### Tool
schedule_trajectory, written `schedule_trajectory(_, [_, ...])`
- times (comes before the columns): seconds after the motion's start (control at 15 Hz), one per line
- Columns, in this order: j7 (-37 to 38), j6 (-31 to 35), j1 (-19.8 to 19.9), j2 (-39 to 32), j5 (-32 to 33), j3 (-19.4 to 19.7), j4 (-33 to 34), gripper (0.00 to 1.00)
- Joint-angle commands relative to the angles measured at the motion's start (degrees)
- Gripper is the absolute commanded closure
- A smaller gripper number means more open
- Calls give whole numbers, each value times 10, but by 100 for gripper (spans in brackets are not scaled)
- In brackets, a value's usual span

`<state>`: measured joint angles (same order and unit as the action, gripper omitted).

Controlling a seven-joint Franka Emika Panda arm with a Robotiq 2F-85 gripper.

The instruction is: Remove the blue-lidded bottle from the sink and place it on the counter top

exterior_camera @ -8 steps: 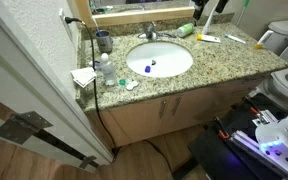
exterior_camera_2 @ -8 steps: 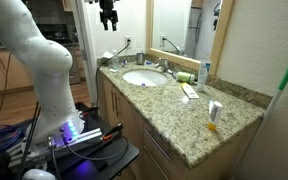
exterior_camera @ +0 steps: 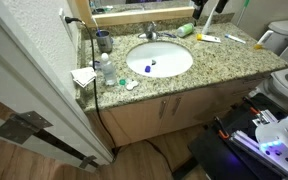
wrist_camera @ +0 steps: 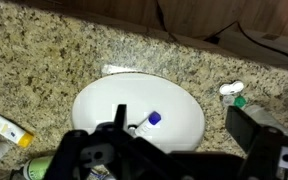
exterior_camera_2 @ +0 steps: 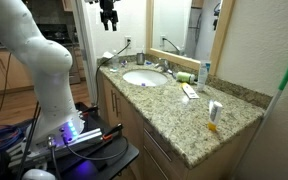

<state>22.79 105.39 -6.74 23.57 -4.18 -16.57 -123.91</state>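
Blue-lidded bottle (wrist_camera: 147,122), tiny and pale with a dark blue cap: lying inside the white oval sink (exterior_camera: 174,62), near its middle | speckled beige-brown granite counter top (exterior_camera: 234,60): surrounds the basin | black Robotiq gripper (exterior_camera_2: 108,18): hangs high above the sink, well apart from the bottle | finger spread: wide open

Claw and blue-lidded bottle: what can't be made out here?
Claw: open, but fine detail unclear; tiny in an exterior view, blurred and cropped by the bottom edge in wrist view.
Blue-lidded bottle: body partly behind the claw in wrist view; too small for detail in the exterior views.
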Motion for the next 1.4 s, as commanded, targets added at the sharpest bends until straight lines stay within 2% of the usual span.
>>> schedule_trajectory(0.0, [76,52,20,-88,-17,8,30,0])
schedule_trajectory(0.2, [148,133,34,-153,-6,22,46,0])
schedule_trajectory(0.33, [186,157,31,-182,-23,42,62,0])
schedule_trajectory(0.4, [159,145,18,-151,-6,42,34,0])
schedule_trajectory(0.67, [183,158,18,-183,-9,55,57,0])
schedule_trajectory(0.93, [204,205,6,-250,-25,52,45,0])
schedule_trajectory(1.2, [265,273,-12,-325,8,63,52,0])
schedule_trajectory(1.33, [286,287,-19,-337,4,72,54,0])
